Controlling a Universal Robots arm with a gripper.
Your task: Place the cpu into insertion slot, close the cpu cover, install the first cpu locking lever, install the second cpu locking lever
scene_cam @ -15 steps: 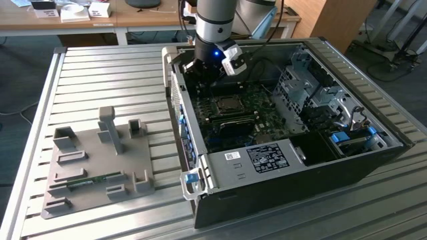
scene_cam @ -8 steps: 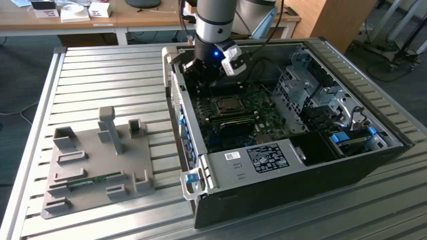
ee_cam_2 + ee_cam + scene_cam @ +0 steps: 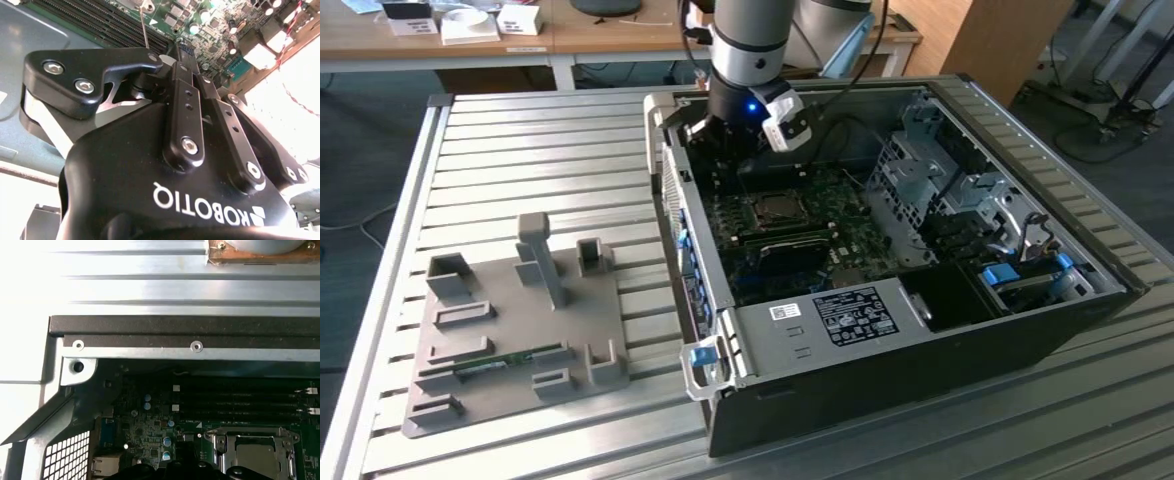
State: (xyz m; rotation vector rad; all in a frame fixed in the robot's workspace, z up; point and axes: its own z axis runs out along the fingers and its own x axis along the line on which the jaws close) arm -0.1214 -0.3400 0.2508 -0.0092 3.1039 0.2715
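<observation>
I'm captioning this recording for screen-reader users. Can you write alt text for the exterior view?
A robot arm reaches down into an open computer case lying on a slatted metal table, its gripper hanging above the green motherboard near the insertion slot. On the exterior view's left, a grey fixture holds a green memory stick.

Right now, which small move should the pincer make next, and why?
Probably bring the pincer over the cpu cover: the cover seems to lie flat around the seated cpu, while the pincer hangs beside it, above the motherboard.
</observation>
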